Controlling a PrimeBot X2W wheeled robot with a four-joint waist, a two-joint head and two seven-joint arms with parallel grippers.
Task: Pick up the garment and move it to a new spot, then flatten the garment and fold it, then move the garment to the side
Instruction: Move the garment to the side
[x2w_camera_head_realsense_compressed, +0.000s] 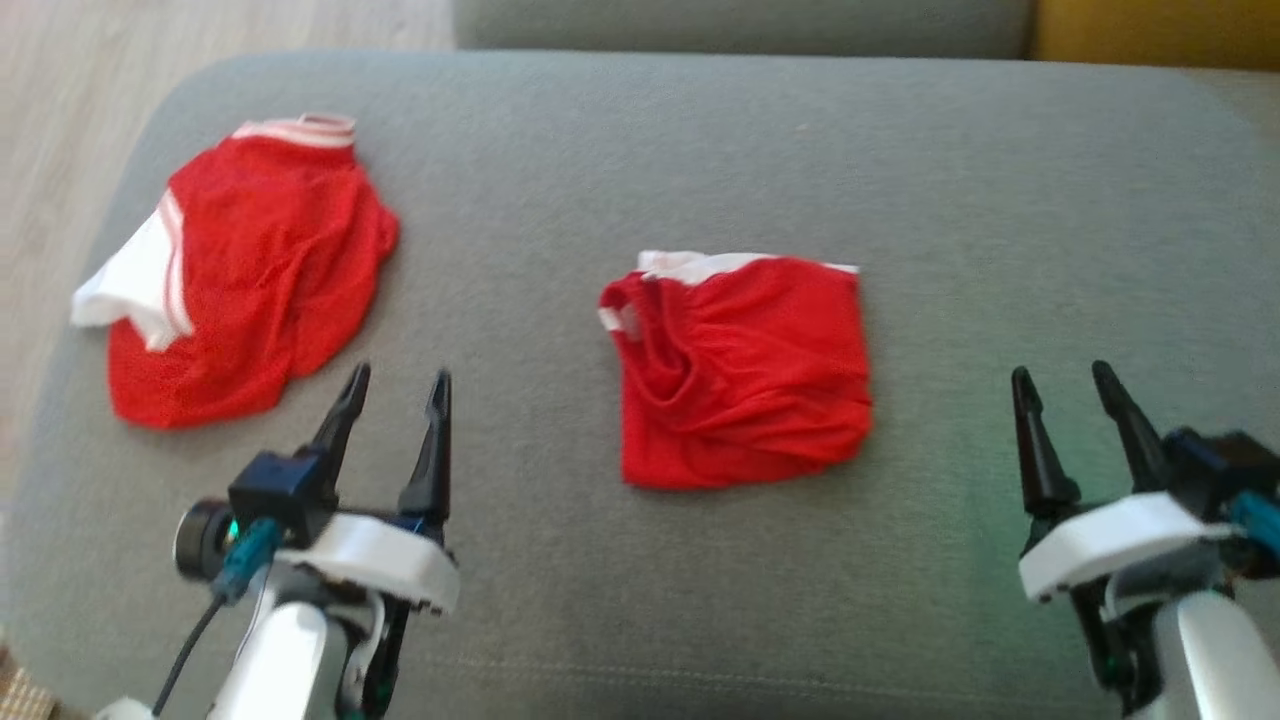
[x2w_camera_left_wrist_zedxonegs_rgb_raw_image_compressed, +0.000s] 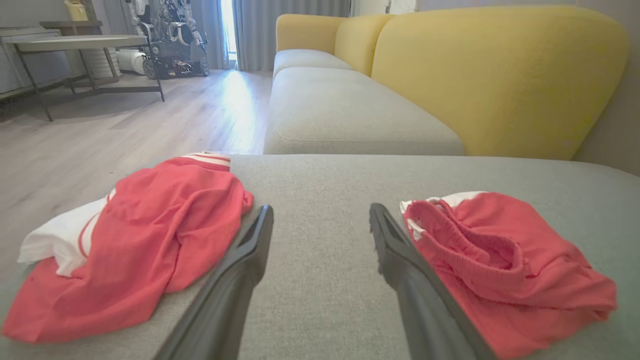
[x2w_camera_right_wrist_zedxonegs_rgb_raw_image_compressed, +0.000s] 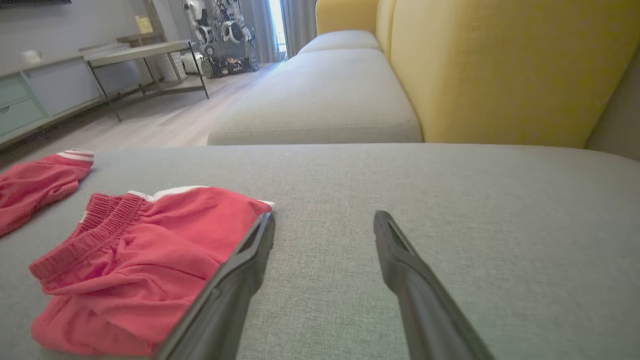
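A red garment with a white band, folded into a rough square (x2w_camera_head_realsense_compressed: 745, 370), lies in the middle of the grey cushion (x2w_camera_head_realsense_compressed: 700, 150). It also shows at the right of the left wrist view (x2w_camera_left_wrist_zedxonegs_rgb_raw_image_compressed: 500, 265) and at the left of the right wrist view (x2w_camera_right_wrist_zedxonegs_rgb_raw_image_compressed: 140, 260). A second red and white garment (x2w_camera_head_realsense_compressed: 240, 270) lies crumpled at the cushion's far left (x2w_camera_left_wrist_zedxonegs_rgb_raw_image_compressed: 145, 240) (x2w_camera_right_wrist_zedxonegs_rgb_raw_image_compressed: 35, 182). My left gripper (x2w_camera_head_realsense_compressed: 398, 385) hovers open between the two garments, holding nothing. My right gripper (x2w_camera_head_realsense_compressed: 1062, 378) stands open to the right of the folded garment, empty.
A yellow sofa back (x2w_camera_left_wrist_zedxonegs_rgb_raw_image_compressed: 495, 75) and more grey seat cushions (x2w_camera_left_wrist_zedxonegs_rgb_raw_image_compressed: 340, 105) stretch beyond. Wooden floor (x2w_camera_left_wrist_zedxonegs_rgb_raw_image_compressed: 125, 130) runs left of the cushion's edge. A metal-legged table (x2w_camera_left_wrist_zedxonegs_rgb_raw_image_compressed: 80, 45) and another machine (x2w_camera_left_wrist_zedxonegs_rgb_raw_image_compressed: 175, 35) stand farther back.
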